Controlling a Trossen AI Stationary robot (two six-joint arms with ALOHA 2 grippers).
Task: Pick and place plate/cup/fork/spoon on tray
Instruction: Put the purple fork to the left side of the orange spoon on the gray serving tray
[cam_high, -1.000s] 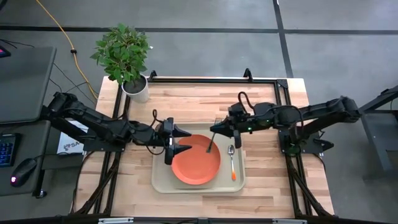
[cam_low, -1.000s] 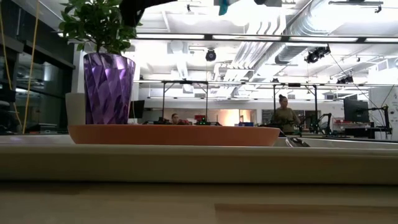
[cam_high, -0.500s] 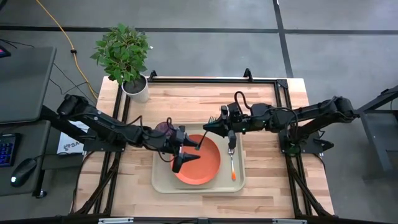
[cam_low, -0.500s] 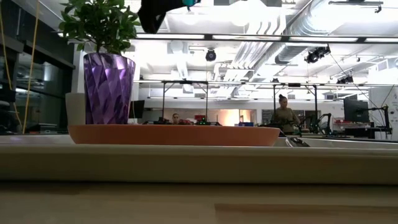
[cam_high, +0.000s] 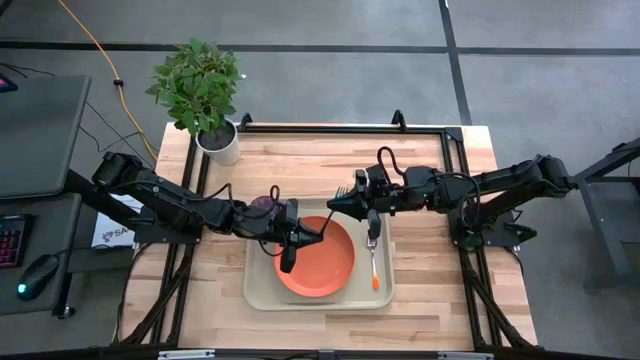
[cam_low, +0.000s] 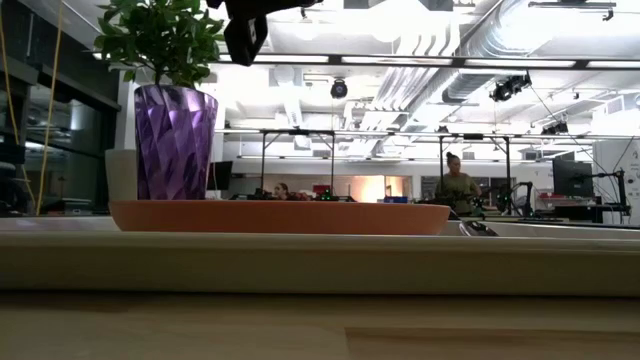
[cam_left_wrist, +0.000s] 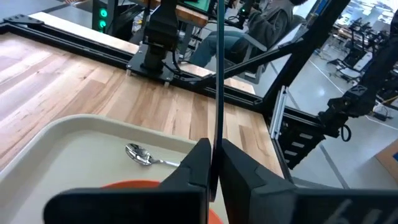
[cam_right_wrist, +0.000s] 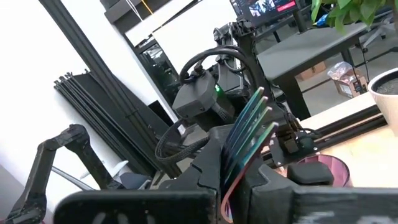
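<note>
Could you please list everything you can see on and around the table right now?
tray: one, beige, table centre.
plate: one, orange, on the tray.
spoon: one, orange handle, on the tray beside the plate.
cup: one, purple, at the tray's far left corner.
fork: one, teal handle, held in the air above the plate.
plant: one, green, in a white pot, table's far left corner.
people: several, one seated just beyond the table, others far off in the room.
left gripper: shut on the fork, over the tray.
right gripper: shut on the fork's other end.
</note>
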